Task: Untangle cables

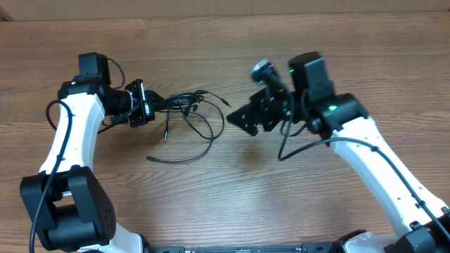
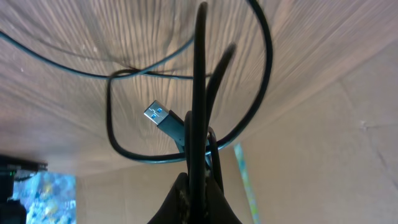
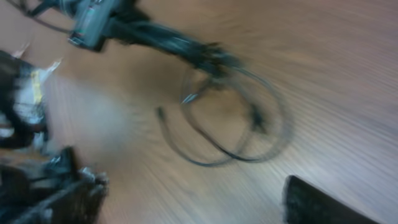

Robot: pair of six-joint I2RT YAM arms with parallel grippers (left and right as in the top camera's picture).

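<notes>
Your left pincer is clamped on the cables where they bunch, a little toward 10 o'clock from the middle of the table. Their loose loops trail from it toward 4 o'clock. Your right pincer stands apart and empty, just at 3 o'clock of the loops. Expect these cords to be light, limp and springy, so they'll likely drag along rather than lift clean. Take one strand near its plug, not at a crossing.
</notes>
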